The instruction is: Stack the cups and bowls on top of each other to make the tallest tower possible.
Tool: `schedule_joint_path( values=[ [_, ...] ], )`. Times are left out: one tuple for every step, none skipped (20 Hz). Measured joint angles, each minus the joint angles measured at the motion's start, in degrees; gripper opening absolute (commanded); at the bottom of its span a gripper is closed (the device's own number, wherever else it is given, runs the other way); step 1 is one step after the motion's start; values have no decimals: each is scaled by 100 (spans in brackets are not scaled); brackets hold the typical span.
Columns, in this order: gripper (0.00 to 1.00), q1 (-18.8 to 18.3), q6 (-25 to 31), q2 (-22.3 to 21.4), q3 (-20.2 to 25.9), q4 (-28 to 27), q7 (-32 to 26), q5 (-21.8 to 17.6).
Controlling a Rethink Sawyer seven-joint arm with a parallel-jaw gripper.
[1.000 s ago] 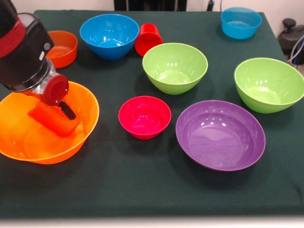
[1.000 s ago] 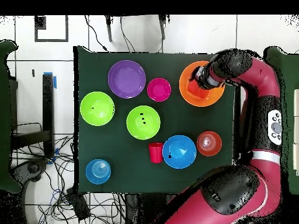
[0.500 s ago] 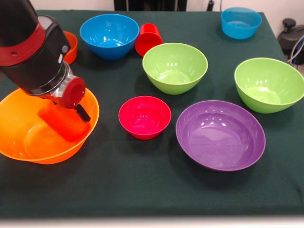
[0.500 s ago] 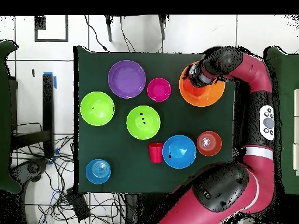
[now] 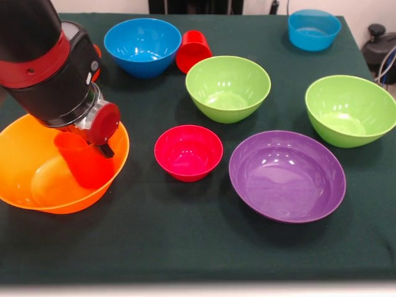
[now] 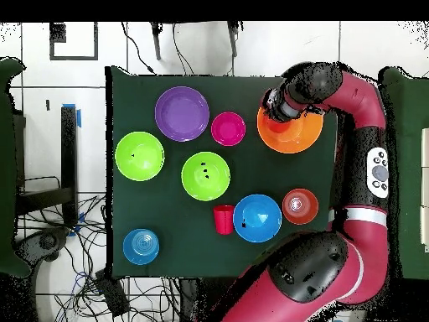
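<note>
My gripper [image 5: 90, 151] is shut on the orange cup [image 5: 83, 166] and holds it tilted inside the big orange bowl [image 5: 31, 185], close to that bowl's right rim. In the overhead view the gripper [image 6: 276, 111] sits over the edge of the big orange bowl [image 6: 300, 139]. The small crimson bowl [image 5: 188, 152] stands just right of the big bowl. The red cup [image 5: 193, 51] lies on its side beside a blue bowl [image 5: 142, 46]. No stacked tower shows.
The purple bowl [image 5: 286, 176] is at the front right. Two lime green bowls [image 5: 228, 88] [image 5: 349, 110] stand behind it, and a second blue bowl [image 5: 314, 29] is at the far right. The arm hides most of the small orange bowl [image 6: 300, 205].
The gripper has carried the orange cup rightward across the big orange bowl towards its right rim, and the cup has turned more upright.
</note>
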Motion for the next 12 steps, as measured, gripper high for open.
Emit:
schedule_joint_path(
  values=[
    [0,0,4,0,-2,-3,0,-1],
    [0,-2,2,0,-20,-5,0,-1],
    [0,-2,4,0,-26,-5,0,-1],
    [0,-1,3,1,-30,-5,0,-1],
    [0,-1,2,1,-35,-6,0,0],
    [0,-1,2,2,-39,-6,0,-1],
    [0,-1,2,4,-42,-6,0,-1],
    [0,-1,2,8,-44,-10,0,-1],
    [0,0,2,11,-51,-19,0,-4],
    [0,-1,2,12,-60,-22,0,-6],
    [0,0,5,11,-66,-22,0,-7],
    [0,5,15,11,-100,-37,0,-31]
  ],
)
